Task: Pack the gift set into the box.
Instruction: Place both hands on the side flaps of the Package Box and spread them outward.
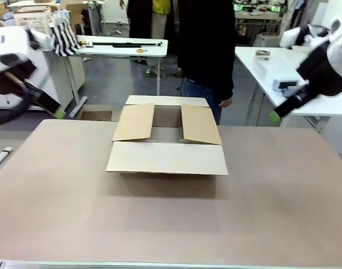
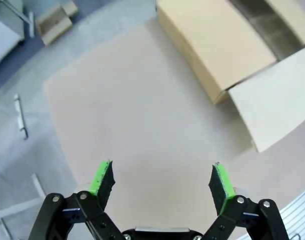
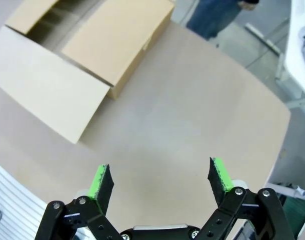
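The box [image 1: 166, 159] stands on the table [image 1: 171, 224], on its far half, and a person [image 1: 207, 50] in dark clothes stands just behind the box. Its near flap lies spread out flat toward the robot's side; the two side flaps tilt inward over the opening with a gap between them, through which the brown inside shows; the far flap leans back toward the person.

The left gripper [image 2: 161, 181] hangs in the air to the left of the box, well apart from it. Its fingers [image 2: 101, 179] are spread wide, with bare tabletop between the green pads. In the left wrist view the box lies beyond the fingertips and off toward the upper right, outside the span of the fingers; the spread near flap is the part of the box closest to them.

The right gripper [image 3: 159, 179] hangs to the right of the box, also well apart from it and above the table. Its fingers [image 3: 218, 176] are likewise wide apart over bare tabletop. In the right wrist view the box lies beyond the fingertips toward the upper left, near flap closest, touching neither finger; the person's blue trouser legs show past the table edge behind the box.

A small carton [image 1: 95, 114] sits on the floor beyond the table, to the left of the box.
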